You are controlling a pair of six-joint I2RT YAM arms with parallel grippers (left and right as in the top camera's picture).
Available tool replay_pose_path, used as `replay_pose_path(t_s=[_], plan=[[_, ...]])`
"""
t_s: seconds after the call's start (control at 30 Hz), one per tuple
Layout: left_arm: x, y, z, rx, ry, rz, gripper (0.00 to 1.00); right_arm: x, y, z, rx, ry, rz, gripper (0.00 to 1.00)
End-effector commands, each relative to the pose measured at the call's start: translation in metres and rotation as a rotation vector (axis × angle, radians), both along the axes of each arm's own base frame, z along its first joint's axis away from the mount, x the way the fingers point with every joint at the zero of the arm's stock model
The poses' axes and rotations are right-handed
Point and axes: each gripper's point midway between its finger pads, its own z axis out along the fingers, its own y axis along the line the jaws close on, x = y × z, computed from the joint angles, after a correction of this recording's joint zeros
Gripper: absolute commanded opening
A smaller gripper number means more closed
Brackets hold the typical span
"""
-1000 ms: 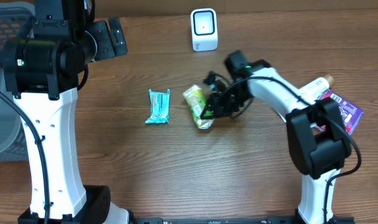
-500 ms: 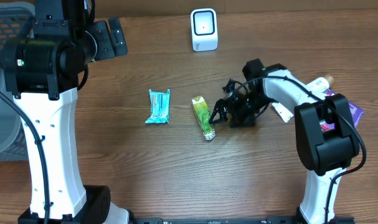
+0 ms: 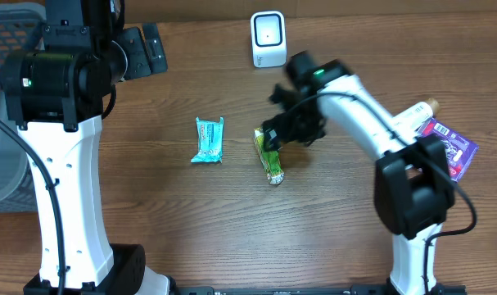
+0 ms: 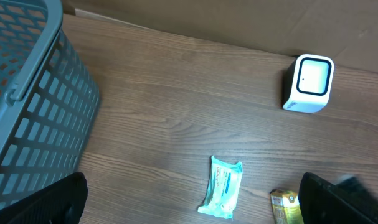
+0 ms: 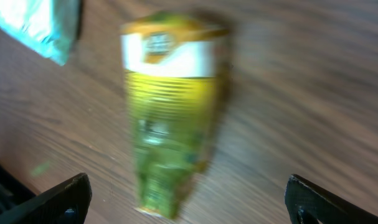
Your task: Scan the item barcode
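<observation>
Hovering over the green-and-yellow snack packet [image 3: 269,160], the right gripper [image 3: 274,138] stands wide open and empty, having released it a second ago. The packet lies flat below the spread fingers, well apart from the barcode scanner [image 3: 268,38]. Left gripper [image 3: 146,51] open, idle. Scan outstanding; regrasp likely.

Teal packet [image 3: 208,140] near green pouch [image 3: 269,156]

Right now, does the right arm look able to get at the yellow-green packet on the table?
Probably yes. The right gripper hangs open just over one end of the yellow-green packet, nothing lies on it, and the teal packet sits apart to its side.
</observation>
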Motion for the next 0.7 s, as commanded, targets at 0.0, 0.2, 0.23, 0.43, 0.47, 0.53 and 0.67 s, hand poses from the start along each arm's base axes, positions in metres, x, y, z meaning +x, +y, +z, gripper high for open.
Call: replay_pose_path(t_s=[0.0,0.2,0.23,0.43,0.47,0.53,0.67], plan=[[0.002,0.002,0.002,-0.002,-0.01,0.02,0.99,-0.018,0.024,0.001,-0.053,-0.021,0.028,1.0],[0.002,0.002,0.002,-0.002,-0.01,0.02,1.0,-0.047,0.052,-0.002,-0.11,-0.022,0.044,1.0],[0.002,0.002,0.002,-0.002,-0.01,0.02,1.0,-0.048,0.053,-0.003,-0.129,-0.03,0.036,1.0],[0.002,0.002,0.002,-0.002,-0.01,0.02,0.99,-0.051,0.055,-0.014,-0.169,-0.055,0.002,1.0],[0.002,0.002,0.002,-0.002,-0.01,0.02,1.0,-0.047,0.051,-0.017,-0.193,-0.066,-0.029,1.0],[0.002,0.002,0.002,-0.002,-0.01,0.02,1.0,-0.037,0.037,-0.021,-0.251,-0.094,-0.093,1.0],[0.002,0.002,0.002,-0.002,-0.01,0.02,1.0,-0.015,0.006,-0.027,-0.361,-0.163,-0.192,1.0]])
